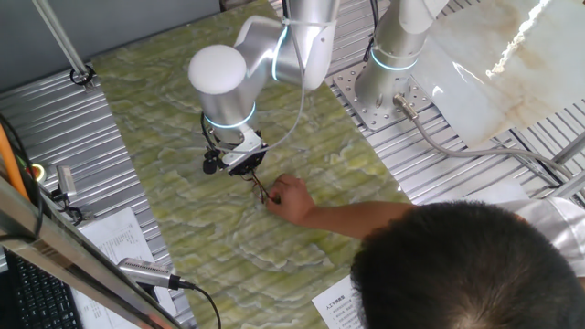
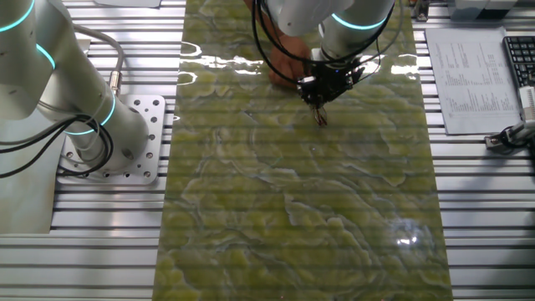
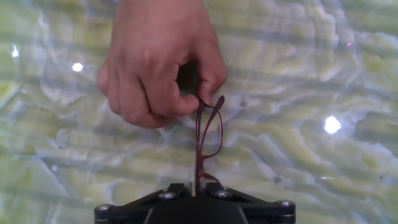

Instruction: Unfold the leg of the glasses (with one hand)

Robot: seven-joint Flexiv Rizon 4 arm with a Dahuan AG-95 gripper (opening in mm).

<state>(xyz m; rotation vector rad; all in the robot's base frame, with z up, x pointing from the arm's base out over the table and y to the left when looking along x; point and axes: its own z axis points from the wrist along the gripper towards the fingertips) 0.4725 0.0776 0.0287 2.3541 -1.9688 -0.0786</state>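
Observation:
The glasses (image 3: 200, 140) have a thin reddish-brown wire frame and stand on edge above the green marbled mat (image 3: 311, 81). Their near end runs down between my black fingers (image 3: 177, 186). My gripper (image 3: 198, 185) looks shut on that end. A person's bare hand (image 3: 158, 62) pinches the far end of the frame. In one fixed view my gripper (image 1: 245, 166) hangs low over the mat, with the glasses (image 1: 261, 190) between it and the person's hand (image 1: 289, 197). In the other fixed view my gripper (image 2: 323, 87) holds the glasses (image 2: 320, 115), which are small there.
The person's arm (image 1: 366, 217) and head (image 1: 466, 265) fill the lower right. A second arm's base (image 1: 388, 73) stands on the metal plate at the back. Papers (image 2: 468, 75) and a keyboard (image 2: 520, 50) lie beside the mat.

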